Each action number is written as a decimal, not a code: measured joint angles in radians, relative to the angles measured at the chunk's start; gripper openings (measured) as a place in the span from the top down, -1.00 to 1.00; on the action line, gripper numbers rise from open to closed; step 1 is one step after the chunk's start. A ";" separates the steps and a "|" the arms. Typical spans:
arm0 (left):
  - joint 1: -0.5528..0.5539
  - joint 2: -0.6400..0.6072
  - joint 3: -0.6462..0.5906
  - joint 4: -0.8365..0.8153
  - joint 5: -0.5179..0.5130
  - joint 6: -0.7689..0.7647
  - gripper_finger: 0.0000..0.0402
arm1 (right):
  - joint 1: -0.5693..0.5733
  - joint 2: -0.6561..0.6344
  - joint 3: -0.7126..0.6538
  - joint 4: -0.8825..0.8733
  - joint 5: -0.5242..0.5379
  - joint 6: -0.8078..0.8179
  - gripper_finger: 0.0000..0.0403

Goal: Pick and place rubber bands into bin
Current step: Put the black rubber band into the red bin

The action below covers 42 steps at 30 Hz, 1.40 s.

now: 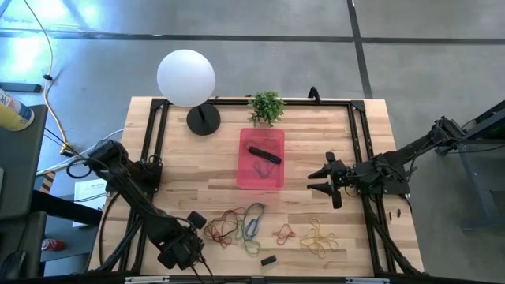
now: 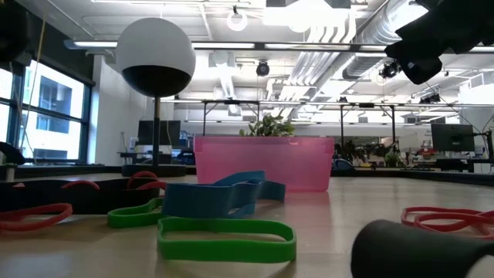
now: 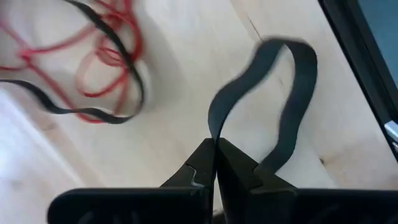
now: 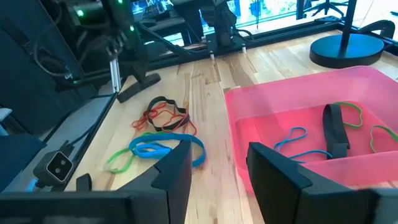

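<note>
Grasp step: left end effector [image 3: 215, 163] pinched shut on wide black rubber band [image 3: 281, 102], well short of translucent pink rectangular bin [image 1: 261, 158]. Next: lift, carry over bin, release. Right end effector [image 4: 217, 165] parted, empty, beside bin.

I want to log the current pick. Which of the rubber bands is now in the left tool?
The wide black rubber band: the left tool is shut on one end of its loop. The thin red and black bands beside it lie loose on the table.

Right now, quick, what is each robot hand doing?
Left hand: shut, pinching a wide black rubber band.
Right hand: open, holding nothing, beside the pink bin.
</note>
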<state>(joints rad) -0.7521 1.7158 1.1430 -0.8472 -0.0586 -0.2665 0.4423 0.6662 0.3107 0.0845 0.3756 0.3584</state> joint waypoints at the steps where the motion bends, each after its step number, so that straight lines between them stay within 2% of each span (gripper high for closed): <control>1: 0.000 -0.011 0.009 -0.019 -0.020 0.000 1.00 | 0.000 0.000 0.000 0.000 0.000 0.000 0.28; 11: 0.065 -0.142 0.139 -0.205 -0.278 -0.006 1.00 | 0.000 0.000 0.000 -0.003 -0.001 0.000 0.28; 14: 0.118 -0.161 0.184 -0.233 -0.359 0.037 1.00 | 0.000 0.000 0.000 -0.005 -0.003 0.000 0.28; 18: 0.222 -0.171 0.234 -0.227 -0.414 0.120 1.00 | 0.000 0.000 0.000 -0.006 -0.003 0.000 0.28; 21: 0.309 -0.171 0.263 -0.211 -0.427 0.200 1.00 | 0.000 0.000 0.000 -0.006 -0.004 0.000 0.28; 29: 0.554 -0.171 0.272 0.022 -0.406 0.439 1.00 | 0.000 0.000 0.000 -0.010 -0.004 0.011 0.28; 35: 0.732 -0.143 0.272 0.185 -0.398 0.524 1.00 | 0.000 0.000 0.000 -0.028 -0.005 0.060 0.28; 40: 0.855 -0.100 0.274 0.318 -0.296 0.574 1.00 | 0.000 0.002 0.000 -0.045 -0.005 0.094 0.28; 42: 0.895 -0.080 0.271 0.313 -0.266 0.576 1.00 | 0.001 0.002 0.000 -0.046 -0.004 0.102 0.28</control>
<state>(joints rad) 0.1425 1.6359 1.4143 -0.5343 -0.3250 0.3097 0.4430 0.6679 0.3107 0.0388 0.3719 0.4608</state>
